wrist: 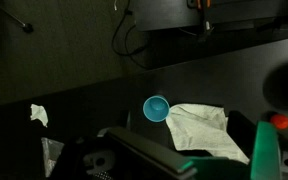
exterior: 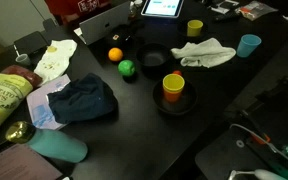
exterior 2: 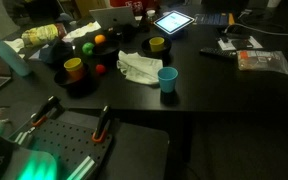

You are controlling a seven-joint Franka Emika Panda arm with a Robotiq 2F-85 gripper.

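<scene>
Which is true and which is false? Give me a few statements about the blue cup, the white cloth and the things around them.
1. The blue cup stands upright next to the white cloth. True.
2. The green ball lies inside the blue cup. False: it lies on the black table beside the orange ball.
3. A yellow cup sits in a black bowl. True.
4. The tablet has a dark screen. False: its screen is lit.

I see my hand (wrist: 134, 160) along the bottom edge of the wrist view, one finger dark, centre-left, the other lit green, at the right; its fingers are parted.
</scene>
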